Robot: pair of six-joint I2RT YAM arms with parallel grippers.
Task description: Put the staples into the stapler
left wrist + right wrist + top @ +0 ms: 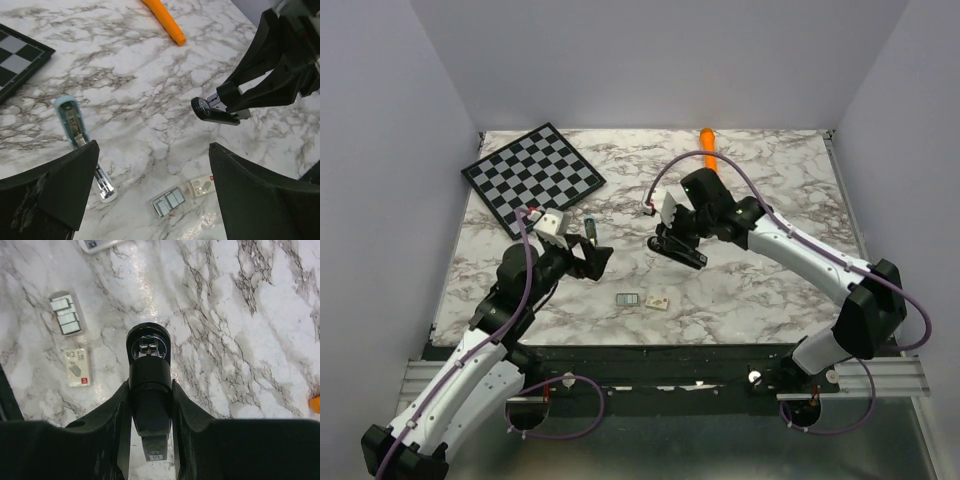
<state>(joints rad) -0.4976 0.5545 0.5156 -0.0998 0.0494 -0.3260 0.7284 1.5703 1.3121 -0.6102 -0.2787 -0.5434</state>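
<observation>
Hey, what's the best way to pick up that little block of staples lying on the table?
Come straight down from above with the open left hand and pinch the staples across their long sides. The block lies flat, and the small white piece sits just off one short end, so the long sides are free.

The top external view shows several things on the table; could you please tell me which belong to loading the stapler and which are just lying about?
For the job:
- stapler, clamped in the right gripper
- staples, lying loose

Lying about:
- chessboard
- orange marker
- small pale blue object
- small white piece beside the staples
</observation>
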